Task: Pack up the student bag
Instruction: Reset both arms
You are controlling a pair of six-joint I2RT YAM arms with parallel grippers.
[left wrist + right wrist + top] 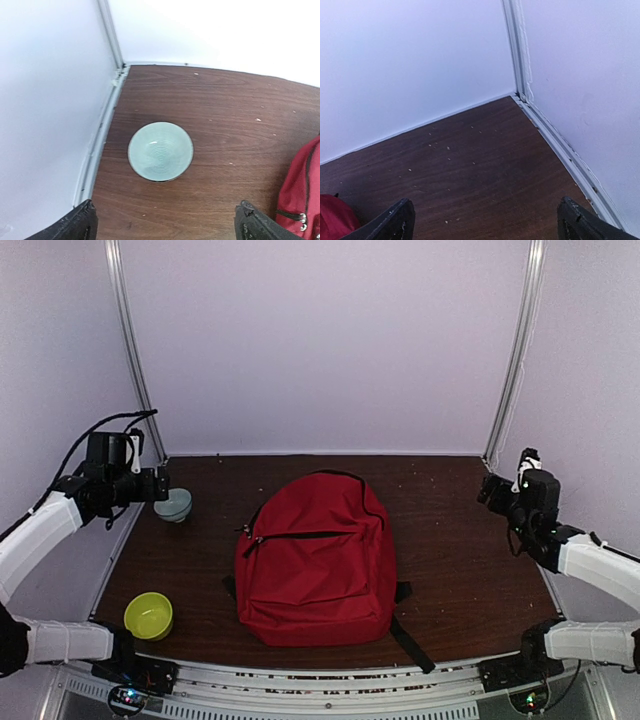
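The left arm reaches in from the left side, its forearm raised and its wrist held level over the far left part of the desk (450,540). The left end effector (160,486) points toward the middle. In the left wrist view its two dark fingers (80,225) stand far apart at the bottom corners, so it is open and grips nothing. A pale blue-green bowl (160,151) sits on the wood below and ahead of them, apart from both.

The right arm mirrors it on the right side, elbow low and wrist lifted. The right end effector (492,490) is aimed at the far right corner. Its fingers (395,222) are spread just as wide, open and empty, over bare wood.

The student bag (318,560) lies flat in the middle of the desk, front pocket up and top toward the back wall, well apart from both arms. A yellow-green bowl (148,615) stands near the front left edge.

Both wrist views crop the fingers at the bottom, so only their tips show. The left wrist view catches just a red edge of the bag with a zip pull, the right wrist view only a small red corner. From above, the left end effector covers part of the pale bowl. A black strap (410,640) pokes out from under the bag, the rest of it hidden. Whether the main zip is fully shut is hard to make out
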